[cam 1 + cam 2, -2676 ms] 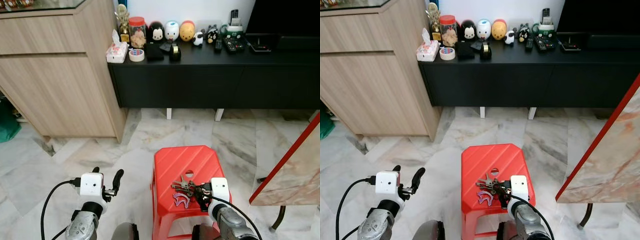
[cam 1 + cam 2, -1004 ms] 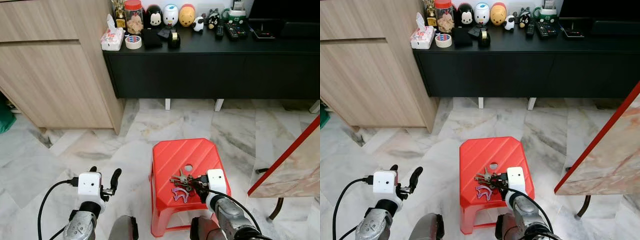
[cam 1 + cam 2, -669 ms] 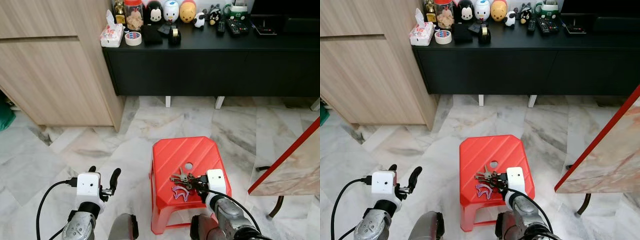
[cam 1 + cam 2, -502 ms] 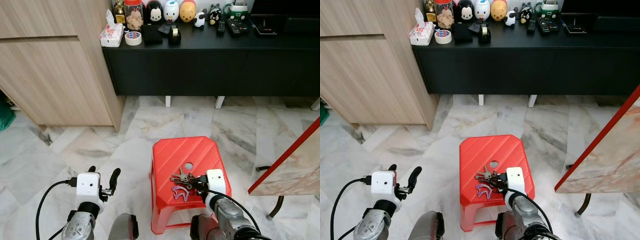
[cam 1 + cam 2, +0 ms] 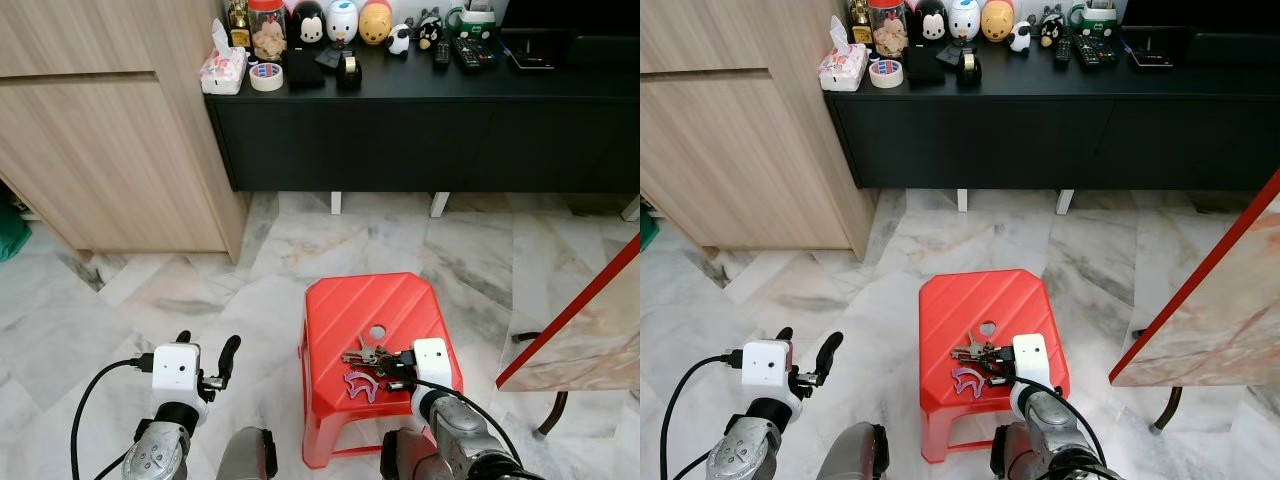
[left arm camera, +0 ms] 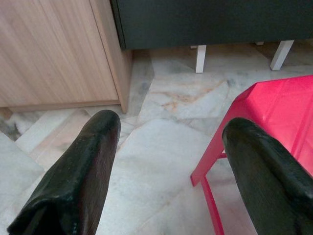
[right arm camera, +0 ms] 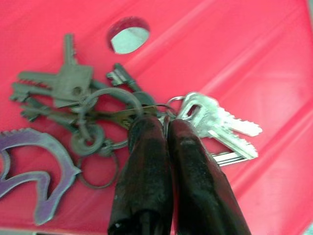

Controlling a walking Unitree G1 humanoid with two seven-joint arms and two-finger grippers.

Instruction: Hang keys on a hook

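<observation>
The right gripper [image 7: 166, 128] has its fingers clenched on the keys [image 7: 88, 115] lying on the red stool [image 5: 345, 305], so lifting and hanging are left; the left gripper [image 6: 171, 161] hangs released.

purple keychain [image 7: 29, 171] cut off at edge

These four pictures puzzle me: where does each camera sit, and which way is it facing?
Left eye, head: looks down at the red stool and black sideboard; both arms show.
Right eye, head: same scene, slightly shifted.
Left wrist: looks along the open left pincer at the marble floor.
Right wrist: looks along the right pincer, shut on the keys.
Shared: the stool appears in all four views.
</observation>
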